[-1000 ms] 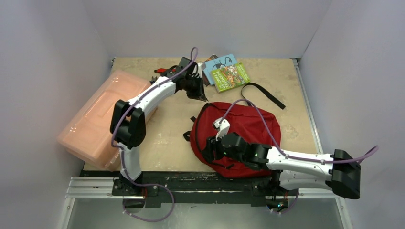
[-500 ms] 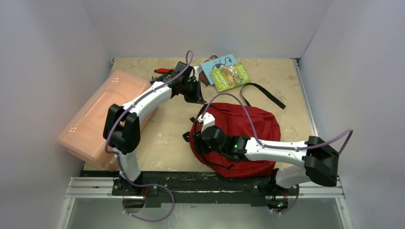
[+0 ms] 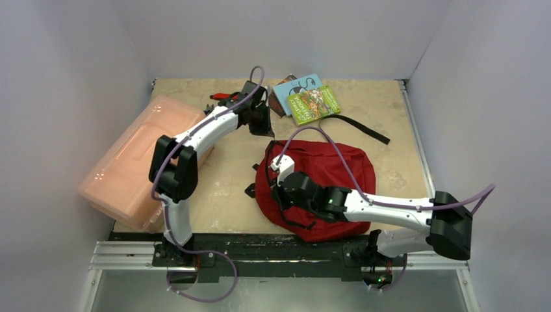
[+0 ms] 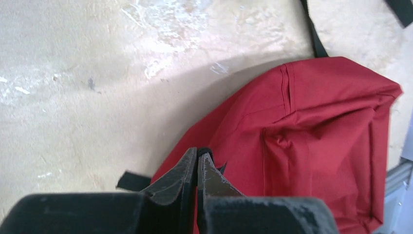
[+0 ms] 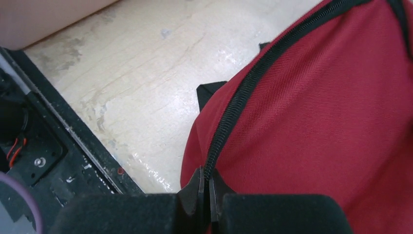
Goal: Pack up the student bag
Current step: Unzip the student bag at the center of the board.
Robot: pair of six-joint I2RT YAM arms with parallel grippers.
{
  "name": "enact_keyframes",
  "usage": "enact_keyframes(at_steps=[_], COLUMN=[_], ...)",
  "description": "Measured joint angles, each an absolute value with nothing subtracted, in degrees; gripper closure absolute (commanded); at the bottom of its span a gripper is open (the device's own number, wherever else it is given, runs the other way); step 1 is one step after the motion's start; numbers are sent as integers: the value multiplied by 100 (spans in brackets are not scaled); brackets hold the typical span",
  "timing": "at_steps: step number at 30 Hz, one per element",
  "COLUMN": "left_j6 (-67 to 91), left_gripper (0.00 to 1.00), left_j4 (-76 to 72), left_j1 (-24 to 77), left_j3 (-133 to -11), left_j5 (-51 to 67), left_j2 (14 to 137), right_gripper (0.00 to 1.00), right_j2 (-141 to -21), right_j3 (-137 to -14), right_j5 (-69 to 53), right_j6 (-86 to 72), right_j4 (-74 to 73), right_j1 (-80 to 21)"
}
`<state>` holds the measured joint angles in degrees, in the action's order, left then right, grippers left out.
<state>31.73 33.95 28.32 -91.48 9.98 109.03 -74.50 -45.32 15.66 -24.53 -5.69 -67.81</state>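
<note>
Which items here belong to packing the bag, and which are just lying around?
Job:
red student bag
its black zipper
likely the books at the far edge

Lying about:
pink plastic box on the left

We're looking into a robot lab cell: 3 plain white walls point(image 3: 65, 97) box in a scuffed beige table point(image 3: 227, 188), 2 arms point(image 3: 208, 127) point(image 3: 390, 208) bolted to an aluminium rail point(image 3: 123, 255).

Little lettering on the book covers point(image 3: 314, 104) is legible.
</note>
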Motion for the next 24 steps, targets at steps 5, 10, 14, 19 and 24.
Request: enact_keyframes(at_steps=[5,10,14,19,24], left_j6=[3190,3188,3192,3341,3492], left_gripper=[100,100,86,18,3], left_j4=[3640,3629,3634,3273,3033], left_j1=[2816,2818,2810,2689,2429], left_j3=[-9741,-9795,-9804,-9579,-8353], left_j5=[1096,1531,1741,1835,1841], left_j2=[11734,12202,12276,11867,10022], right_gripper=[100,100,100,100,100], right_j2=[-6921,-6794,-6598,-6377,-6359], right_j3=[-3968,-3267,-2976,-2950,-3079], right_j5=[1223,819,755,762,812], right_j6=[-1931,-1769,-1922,-2421,-2781], right_j4=[47,694,958,965,617], right_j1=[-6726,-6637,-6589,-6652,-6672])
